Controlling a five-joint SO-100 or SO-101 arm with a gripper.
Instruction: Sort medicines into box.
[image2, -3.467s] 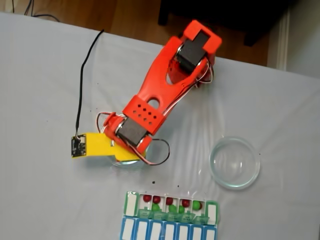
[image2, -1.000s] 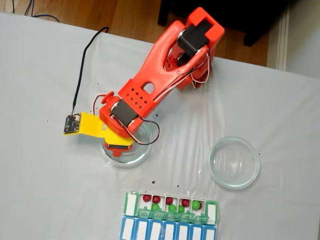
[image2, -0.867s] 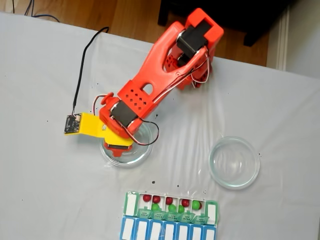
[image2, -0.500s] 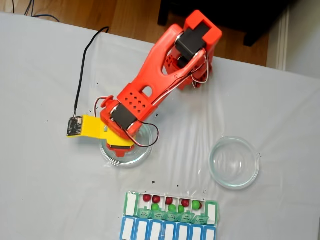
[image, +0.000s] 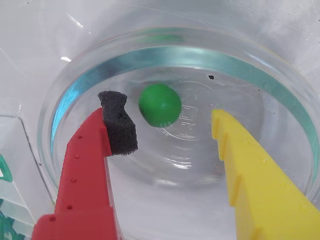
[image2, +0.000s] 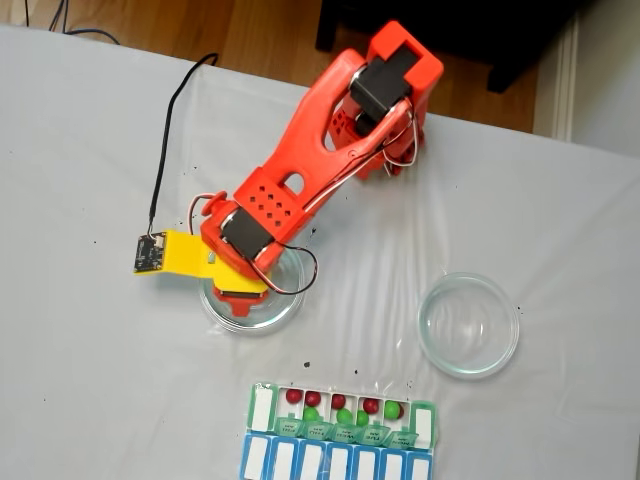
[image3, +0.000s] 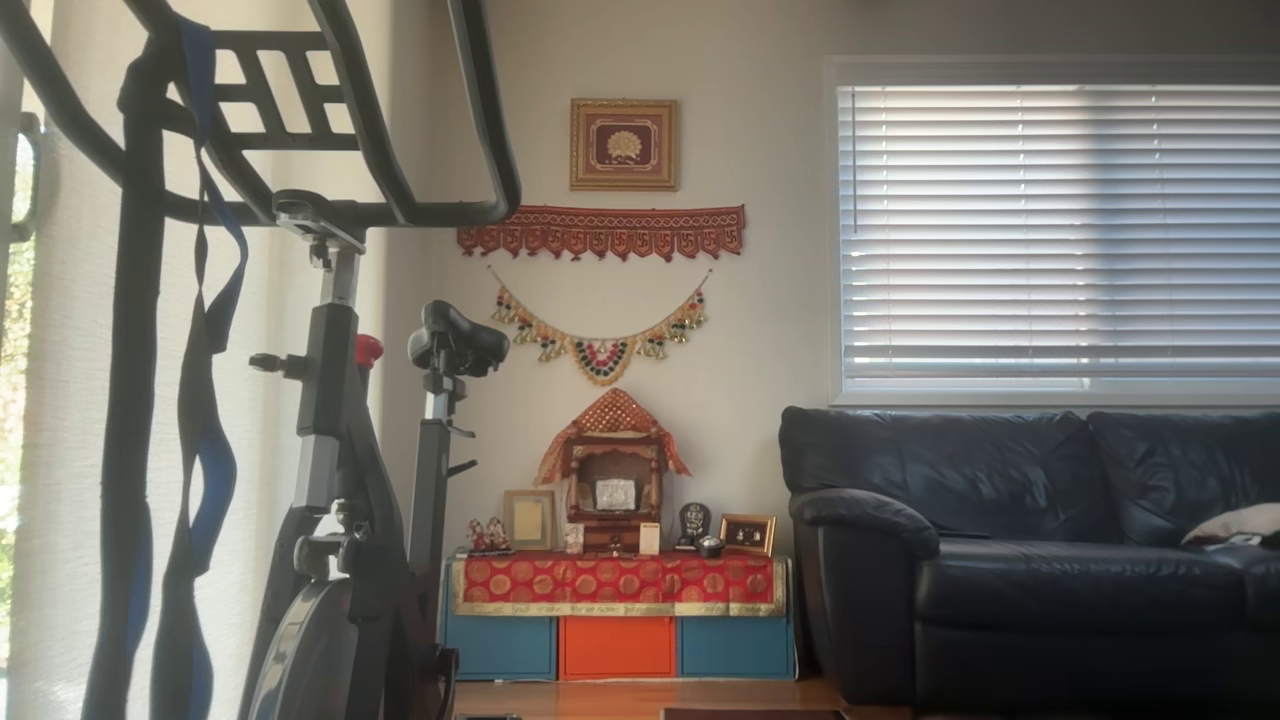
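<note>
**Gripper parked over the last green ball**

The red-and-yellow two-finger gripper is spread wide inside the round clear glass dish, gripping nothing. A glossy bright green ball sits on the dish floor between the fingers, just beside the red finger's black foam pad. In the fixed view, the long green-lidded pill organiser sits near the table's lower edge, with red and green balls already in its compartments.

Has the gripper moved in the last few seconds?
Yes. In the fixed view the gripper has shifted up and slightly left, away from the box, and now sits over the left dish.
</note>
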